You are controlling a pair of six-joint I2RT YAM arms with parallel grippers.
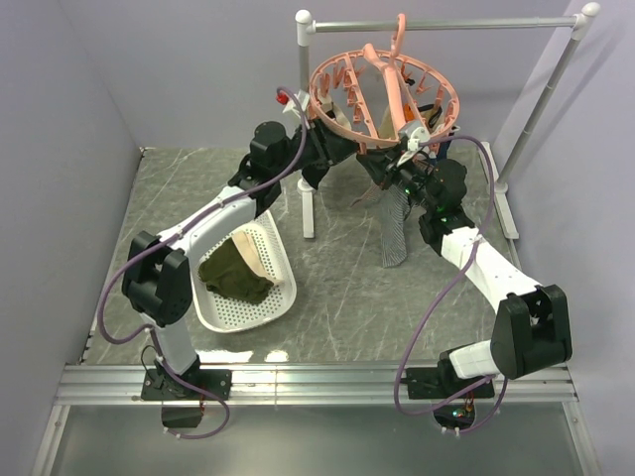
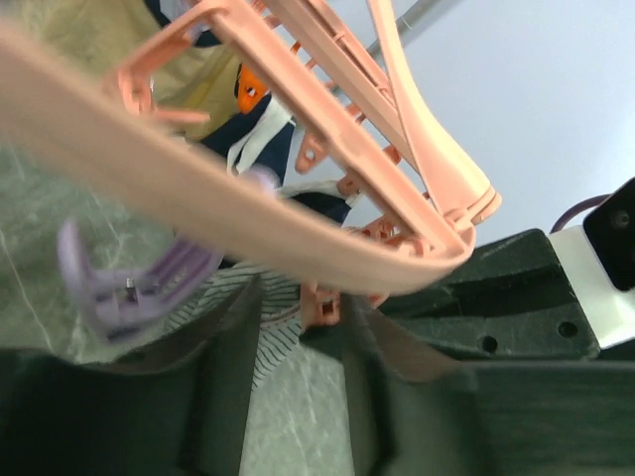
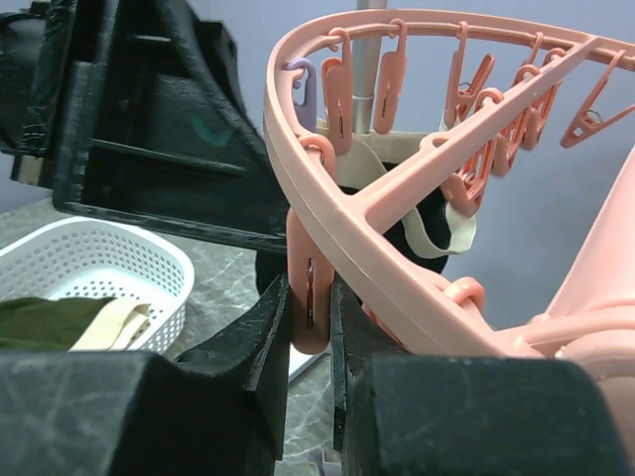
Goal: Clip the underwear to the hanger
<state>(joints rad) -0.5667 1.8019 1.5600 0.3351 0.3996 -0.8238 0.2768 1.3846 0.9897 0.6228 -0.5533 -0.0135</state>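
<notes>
The pink hanger (image 1: 389, 84) hangs from the rail at the back. The striped underwear (image 1: 393, 233) hangs below its ring; its top is hidden behind my right gripper. My right gripper (image 1: 405, 149) is shut on a pink peg (image 3: 310, 258) under the ring (image 3: 417, 228), with its fingers (image 3: 268, 327) pressing both sides of the peg. My left gripper (image 2: 308, 307) is under the ring (image 2: 198, 208) with its jaws apart. A pink peg (image 2: 319, 305) lies between its tips, and the striped edge of the underwear (image 2: 273, 322) is farther back, beyond them.
A white basket (image 1: 283, 297) at front left holds an olive-green garment (image 1: 233, 276). The grey rail stand (image 1: 446, 22) has posts at middle and right. A dark navy garment with a cream band (image 3: 437, 223) is clipped on the hanger. A purple peg (image 2: 129, 288) hangs beside my left gripper.
</notes>
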